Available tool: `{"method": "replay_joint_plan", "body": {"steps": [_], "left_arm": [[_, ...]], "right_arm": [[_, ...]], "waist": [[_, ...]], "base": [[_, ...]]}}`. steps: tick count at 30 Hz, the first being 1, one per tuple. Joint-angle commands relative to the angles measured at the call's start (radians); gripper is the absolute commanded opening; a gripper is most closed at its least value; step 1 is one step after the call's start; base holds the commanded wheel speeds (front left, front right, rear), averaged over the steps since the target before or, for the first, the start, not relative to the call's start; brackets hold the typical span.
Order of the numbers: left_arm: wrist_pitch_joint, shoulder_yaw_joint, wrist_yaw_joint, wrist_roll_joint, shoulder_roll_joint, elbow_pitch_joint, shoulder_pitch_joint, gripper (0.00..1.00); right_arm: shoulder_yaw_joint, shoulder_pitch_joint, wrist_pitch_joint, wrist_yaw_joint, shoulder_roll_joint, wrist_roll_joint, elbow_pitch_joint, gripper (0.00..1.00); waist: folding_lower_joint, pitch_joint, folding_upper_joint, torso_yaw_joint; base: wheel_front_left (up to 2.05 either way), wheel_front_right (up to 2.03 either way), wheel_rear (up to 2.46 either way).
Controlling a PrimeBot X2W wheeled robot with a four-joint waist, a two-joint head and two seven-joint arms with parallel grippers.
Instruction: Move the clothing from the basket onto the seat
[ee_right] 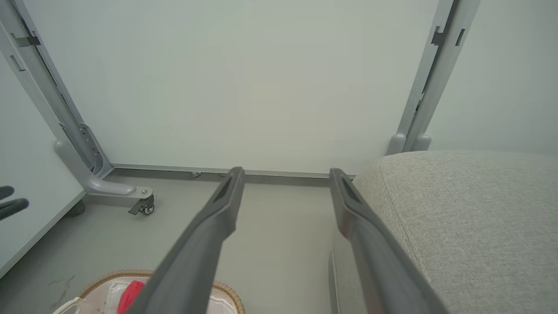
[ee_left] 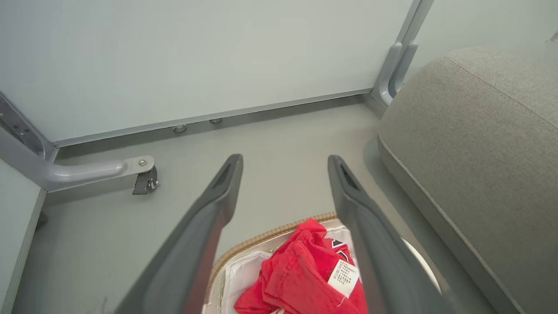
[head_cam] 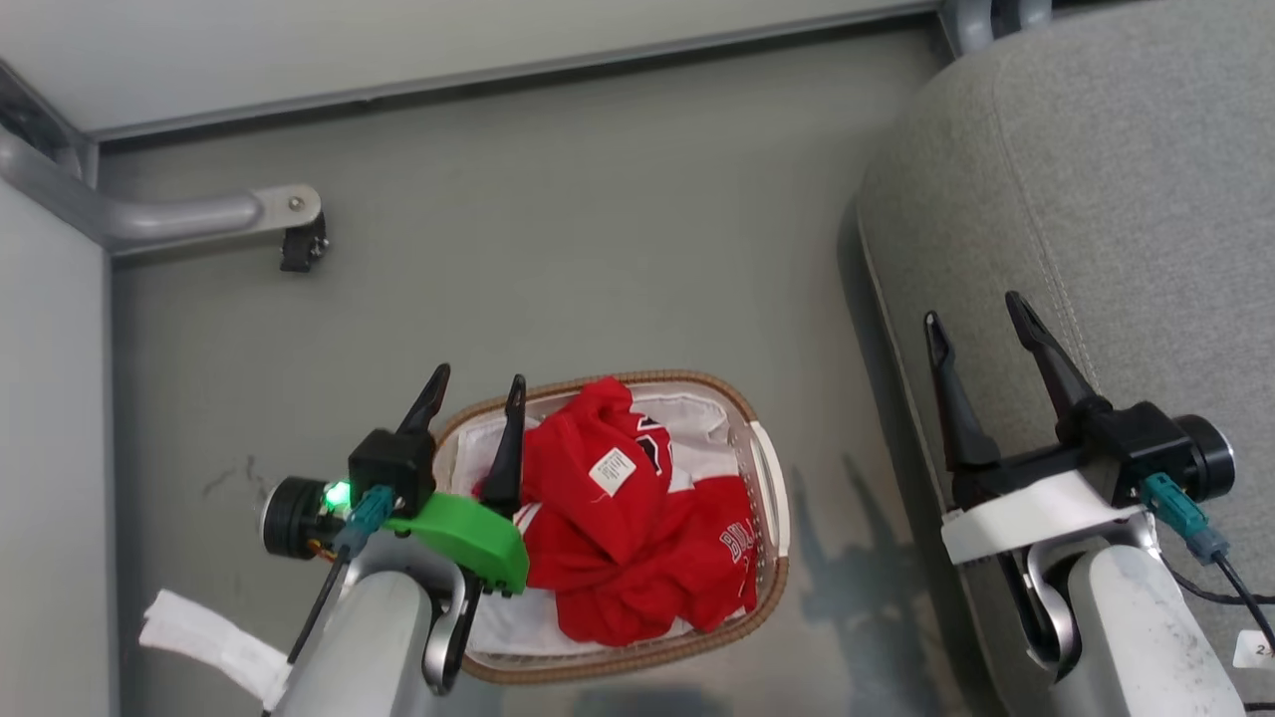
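big grey seat (head_cam: 1096,199) takes the head view from one o'clock round to four, rounded edge and stitched seam on show. grey floor (head_cam: 598,199) takes the middle, twelve o'clock down to the centre. at six o'clock sits the basket (head_cam: 772,478), brown woven rim and white liner (head_cam: 697,408), apart from the seat's edge with a strip of floor between. inside it is the clothing (head_cam: 618,538), a red heap bunched toward the basket's three o'clock side, with white lettering at the heap's four o'clock edge. left gripper (head_cam: 478,376) hangs at seven o'clock over the basket's nine o'clock rim, fingers spread wide and holding nothing. whether its inner finger brushes the red cloth is hard to call from up here. right gripper (head_cam: 973,309) is out at four o'clock over the seat's near edge, fingers spread as well, empty. smallest of the lot, a white label (head_cam: 612,471) lies on top of the heap, near its centre.
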Motion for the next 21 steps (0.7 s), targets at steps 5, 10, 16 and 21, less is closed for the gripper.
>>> {"method": "replay_joint_plan", "body": {"steps": [5, 10, 16, 21], "left_arm": [[-0.001, -0.072, 0.018, 0.013, 0.007, 0.125, -0.124, 1.00], [-0.001, -0.134, 0.038, -0.012, 0.007, 0.281, -0.213, 1.00], [-0.001, -0.185, 0.050, -0.068, 0.007, 0.415, -0.289, 1.00], [0.006, -0.205, 0.073, -0.110, 0.007, 0.531, -0.338, 1.00]], "right_arm": [[0.012, -0.072, -0.005, -0.001, -0.004, 0.021, -0.010, 1.00], [0.029, -0.109, -0.005, -0.001, -0.004, 0.047, -0.014, 1.00], [0.042, -0.130, -0.005, -0.001, -0.003, 0.071, -0.017, 1.00], [0.049, -0.142, -0.005, -0.001, -0.003, 0.087, -0.019, 1.00]], "waist": [[0.0000, 0.213, 0.0000, -0.088], [0.0000, 0.275, 0.0000, -0.123], [0.0000, 0.325, 0.0000, -0.154], [0.0000, 0.354, 0.0000, -0.173]], "base": [[0.00, 0.00, 0.00], [0.00, 0.00, 0.00], [0.00, 0.00, 0.00], [0.00, 0.00, 0.00]]}}
